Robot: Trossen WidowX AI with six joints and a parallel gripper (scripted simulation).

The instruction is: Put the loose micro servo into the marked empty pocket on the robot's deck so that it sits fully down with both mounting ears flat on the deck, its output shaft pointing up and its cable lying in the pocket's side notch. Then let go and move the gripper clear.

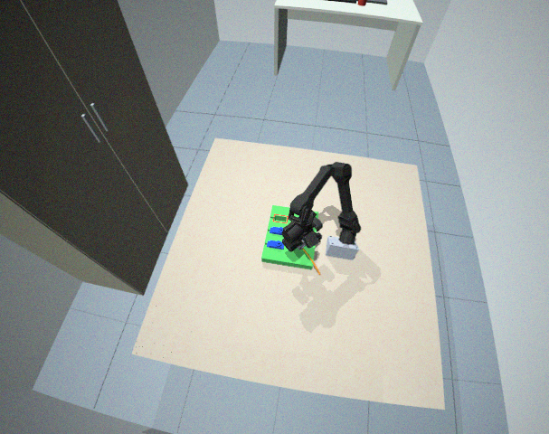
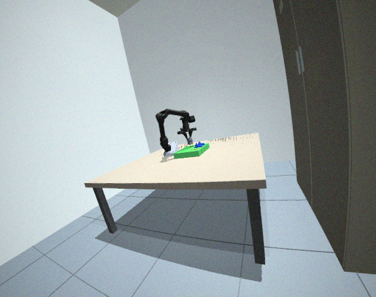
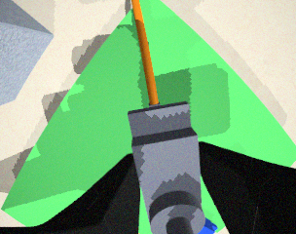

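The loose grey micro servo (image 3: 167,163) (image 2: 190,140) is between the fingers of my gripper (image 3: 166,155) (image 2: 189,137), which is shut on its sides. Its round output shaft end faces the wrist camera. Its orange cable (image 3: 147,58) (image 1: 311,261) runs away over the edge of the green deck (image 1: 286,261) (image 2: 186,154) (image 3: 197,39). The servo is over the deck; whether it touches it I cannot tell. The orange pocket outline (image 1: 279,214) is on the deck at the end beyond the blue servos, away from my gripper. In the top view the wrist mostly hides the grey servo.
Two blue servos (image 1: 277,230) (image 2: 199,145) sit in the deck beside my gripper; a blue corner (image 3: 207,227) shows in the wrist view. The pale grey base block (image 1: 342,248) (image 2: 172,148) (image 3: 18,58) stands close beside the deck. A dark cabinet (image 1: 78,154) stands beside the table.
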